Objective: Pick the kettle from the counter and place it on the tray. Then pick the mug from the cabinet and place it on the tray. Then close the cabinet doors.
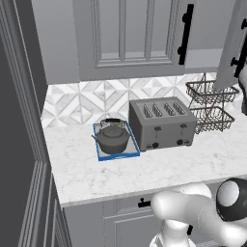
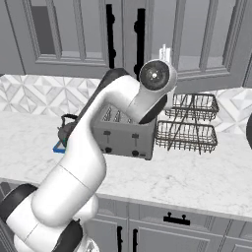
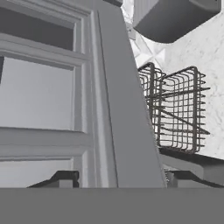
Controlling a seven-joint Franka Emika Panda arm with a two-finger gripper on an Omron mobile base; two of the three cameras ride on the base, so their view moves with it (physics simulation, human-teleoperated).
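Now the gripper (image 3: 124, 177) is reaching around the door (image 3: 127, 109) edge, its fingers wide on both sides and not squeezing yet. I think it should be gripping squarely and swinging slowly. The tall grey door is hanging open above the basket (image 3: 179, 109), and the kettle (image 1: 113, 139) is sitting on the tray (image 1: 102, 155).

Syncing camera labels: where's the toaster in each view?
Left base view: toaster at centre, right of the kettle on the tray.
Right base view: centre-left, partly behind the arm.
Hand view: its grey body at the top right.
Shared landmark: wire basket rack beside it.
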